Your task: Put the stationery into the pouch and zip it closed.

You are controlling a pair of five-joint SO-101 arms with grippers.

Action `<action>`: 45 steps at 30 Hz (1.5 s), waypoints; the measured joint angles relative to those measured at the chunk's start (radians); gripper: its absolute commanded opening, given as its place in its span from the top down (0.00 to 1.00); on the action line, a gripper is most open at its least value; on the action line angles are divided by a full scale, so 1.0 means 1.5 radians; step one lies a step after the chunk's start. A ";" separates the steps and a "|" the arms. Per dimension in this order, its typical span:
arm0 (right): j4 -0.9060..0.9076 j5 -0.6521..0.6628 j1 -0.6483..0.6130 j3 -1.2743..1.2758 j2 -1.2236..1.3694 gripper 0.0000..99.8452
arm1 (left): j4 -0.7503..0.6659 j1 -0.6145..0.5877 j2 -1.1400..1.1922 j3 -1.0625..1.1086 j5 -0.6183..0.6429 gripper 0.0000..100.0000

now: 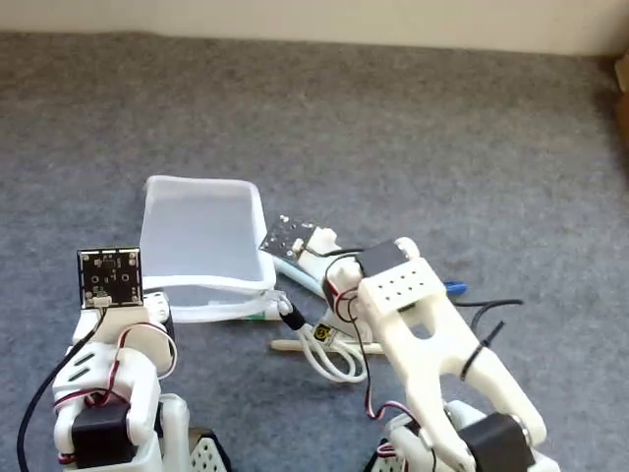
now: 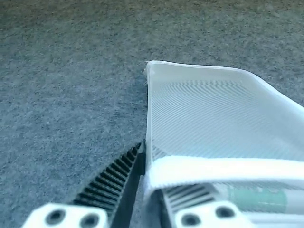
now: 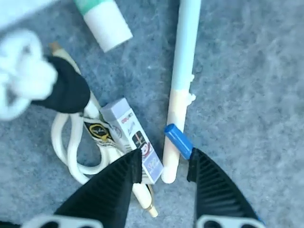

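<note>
We log the right gripper point(image 3: 165, 156) with jaws released, straddling the cream end of the pen point(image 3: 183, 57) at the tip of a blue pen. The barrel's long axis runs straight out from between the jaws toward the pouch point(image 1: 197, 236), which lies just left on the worktop point(image 1: 442, 128), so the left arm is the nearer. The left gripper point(image 2: 152, 175) has its jaws clenched on the pouch's near rim. An eraser point(image 3: 130, 137) lies just beside the pen at one jaw, with a white looped cord point(image 3: 71, 152) past it and a green-banded marker point(image 3: 102, 21) at the pouch mouth; we judge the eraser likeliest to get pinched along.
</note>
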 measured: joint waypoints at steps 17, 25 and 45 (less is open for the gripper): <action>-0.073 0.030 0.001 -0.002 0.130 0.98 | 0.000 0.000 0.000 0.007 0.000 0.99; -0.073 0.029 0.014 -0.006 0.130 1.00 | 0.000 0.000 0.000 0.009 0.000 0.99; -0.078 -0.076 0.148 -0.096 0.132 1.00 | 0.000 0.000 0.000 0.009 0.000 0.99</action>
